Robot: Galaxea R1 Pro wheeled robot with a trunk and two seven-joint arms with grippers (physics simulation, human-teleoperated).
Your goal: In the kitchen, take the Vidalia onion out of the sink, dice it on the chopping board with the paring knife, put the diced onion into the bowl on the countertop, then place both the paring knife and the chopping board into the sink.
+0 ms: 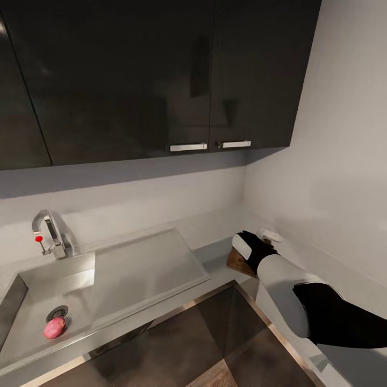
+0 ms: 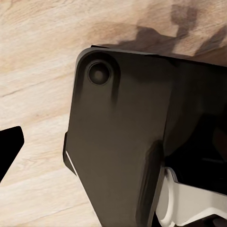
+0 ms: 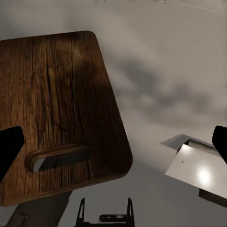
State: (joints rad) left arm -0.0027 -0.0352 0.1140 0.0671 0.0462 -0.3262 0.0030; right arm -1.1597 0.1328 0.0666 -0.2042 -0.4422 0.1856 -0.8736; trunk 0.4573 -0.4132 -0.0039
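The desk (image 1: 215,258) runs from lower left into the right corner, its steel sink (image 1: 32,322) holding the pink onion (image 1: 54,327) beside the drain. At centre right, the right gripper (image 1: 252,250) reaches over the chopping board (image 3: 56,118), apparently to shift it; its fingers (image 3: 9,151) spread wide, holding nothing. The board lies near the walls, so room there is tight. The left fingers' state I cannot tell.

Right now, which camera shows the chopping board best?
The right wrist view: the chopping board appears close, with its grain and handle slot clear. In the head view just a corner peeks out beside the right arm.
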